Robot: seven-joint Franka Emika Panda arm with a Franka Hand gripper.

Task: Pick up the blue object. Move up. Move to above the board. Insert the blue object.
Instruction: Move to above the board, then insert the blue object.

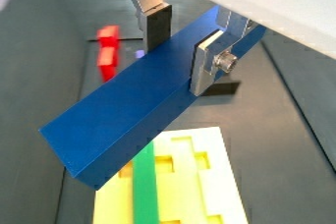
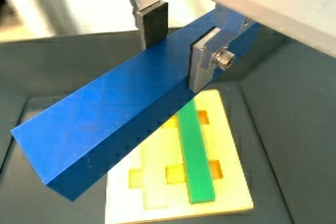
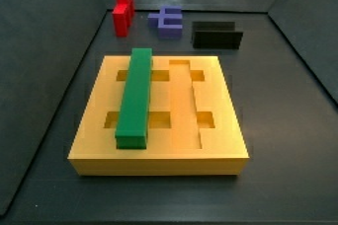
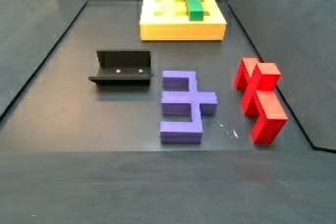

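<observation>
Both wrist views show the yellow board lying below, a green bar seated in one of its grooves. Above it hangs the blue object, a long, plain, matte dark-blue bar, tilted, its long axis running out on both sides of the fingers. The gripper clamps it near the middle.

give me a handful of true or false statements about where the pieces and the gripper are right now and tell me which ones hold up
1. The gripper is shut on the long dark-blue rectangular bar. True.
2. The long green bar lies on the floor. False: it sits in a groove of the large yellow grooved board.
3. The gripper shows in both side views. False: neither shows it.
4. The purple-blue E-shaped block lies beside the red block. True.
</observation>
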